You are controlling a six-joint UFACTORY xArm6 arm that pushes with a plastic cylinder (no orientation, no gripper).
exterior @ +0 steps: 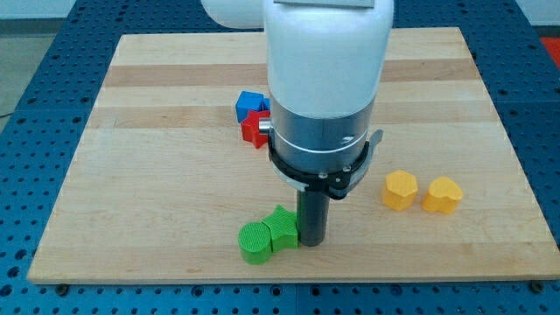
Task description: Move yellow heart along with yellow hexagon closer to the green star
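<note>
The yellow hexagon point(400, 190) and the yellow heart point(443, 195) sit side by side at the view's right, nearly touching. The green star point(283, 228) lies near the bottom middle, touching a green round block point(256, 242) on its left. My tip point(312, 241) is at the end of the dark rod, right against the green star's right side, well to the left of the two yellow blocks.
A blue block point(248, 104) and a red block point(255, 127) sit together above the middle, partly hidden by the white arm body point(324, 70). The wooden board point(131, 175) ends near the bottom, close below the green blocks.
</note>
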